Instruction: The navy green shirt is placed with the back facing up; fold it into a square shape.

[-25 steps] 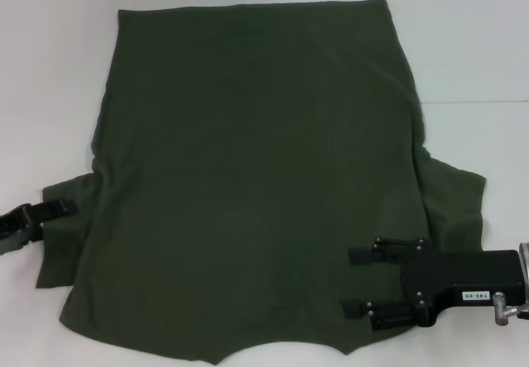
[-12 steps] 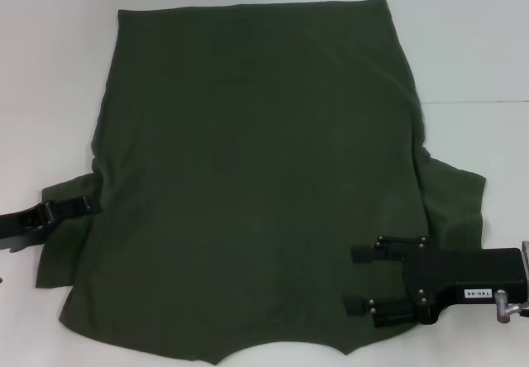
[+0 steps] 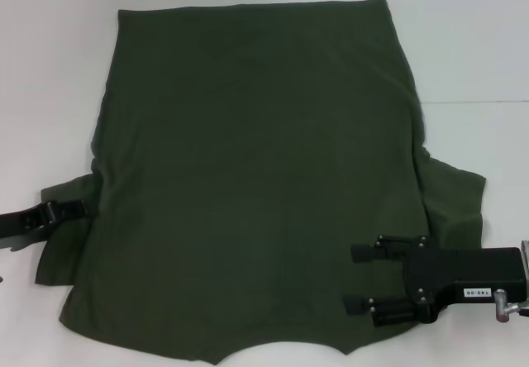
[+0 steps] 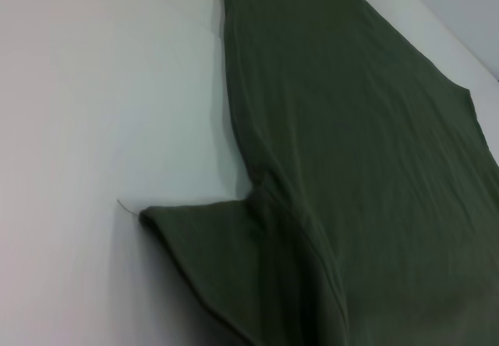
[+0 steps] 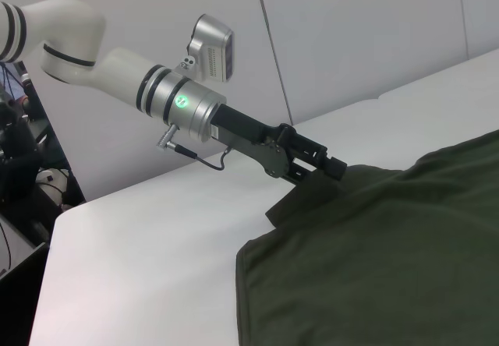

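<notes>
Left gripper (image 3: pixel 70 210) sits at the left sleeve (image 3: pixel 64 239), fingers still wide open, just starting to close (the right wrist view shows them apart at the cloth), likely placed to carry the sleeve inward. The navy green shirt (image 3: pixel 256 169) lies flat, back up, on the white table (image 3: pixel 50 69), collar nearest the robot. Right gripper (image 3: pixel 368 278) hovers over the shoulder area, fingers spread, gripping nothing. Right sleeve (image 3: pixel 453 202) lies rumpled; nothing else obstructs.
</notes>
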You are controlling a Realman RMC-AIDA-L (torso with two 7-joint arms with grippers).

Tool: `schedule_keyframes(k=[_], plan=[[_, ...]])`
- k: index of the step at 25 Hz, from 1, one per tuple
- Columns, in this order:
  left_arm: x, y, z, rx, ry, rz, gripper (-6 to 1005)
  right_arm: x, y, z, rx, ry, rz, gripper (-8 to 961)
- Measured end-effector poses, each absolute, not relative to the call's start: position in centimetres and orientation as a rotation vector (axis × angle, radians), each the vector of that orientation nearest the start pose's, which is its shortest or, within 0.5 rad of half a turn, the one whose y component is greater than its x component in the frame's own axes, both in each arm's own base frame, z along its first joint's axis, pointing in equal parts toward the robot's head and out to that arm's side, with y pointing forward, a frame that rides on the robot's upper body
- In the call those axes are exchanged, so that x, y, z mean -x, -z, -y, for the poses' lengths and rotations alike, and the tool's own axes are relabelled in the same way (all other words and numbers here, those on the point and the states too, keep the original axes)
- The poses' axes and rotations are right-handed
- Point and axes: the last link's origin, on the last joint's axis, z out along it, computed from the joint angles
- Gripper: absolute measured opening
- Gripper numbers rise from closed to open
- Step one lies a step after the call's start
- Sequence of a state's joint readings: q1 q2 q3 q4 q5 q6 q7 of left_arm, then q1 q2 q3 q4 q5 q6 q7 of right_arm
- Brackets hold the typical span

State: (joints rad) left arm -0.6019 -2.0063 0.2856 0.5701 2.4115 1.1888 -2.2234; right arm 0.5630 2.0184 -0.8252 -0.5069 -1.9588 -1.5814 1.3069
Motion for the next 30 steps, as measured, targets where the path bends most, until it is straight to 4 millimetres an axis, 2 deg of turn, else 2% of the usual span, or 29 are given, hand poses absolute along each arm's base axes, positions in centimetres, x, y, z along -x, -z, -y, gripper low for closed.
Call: schedule_keyframes(k=[5, 11, 22, 27, 30], plan=[[35.09, -4.47, -36.46, 1.838, 0.571, 1.775, 569, -26.24, 1.59, -31.93, 2.891, -0.674, -0.576, 912], [35.16, -4.5, -36.48, 1.83, 0.571, 1.777, 367, -26.22, 1.58, -32.02, 2.889, -0.671, -0.573, 912], [35.41, -4.67, -36.6, 1.781, 0.58, 1.805, 368, -26.26, 1.64, -32.01, 2.887, -0.67, -0.578, 911], [35.41, -4.67, -36.59, 1.784, 0.578, 1.803, 235, -26.27, 1.66, -31.99, 2.887, -0.671, -0.58, 911], [35.4, -4.68, -36.6, 1.783, 0.579, 1.803, 23, -26.31, 1.67, -31.95, 2.887, -0.671, -0.583, 911]])
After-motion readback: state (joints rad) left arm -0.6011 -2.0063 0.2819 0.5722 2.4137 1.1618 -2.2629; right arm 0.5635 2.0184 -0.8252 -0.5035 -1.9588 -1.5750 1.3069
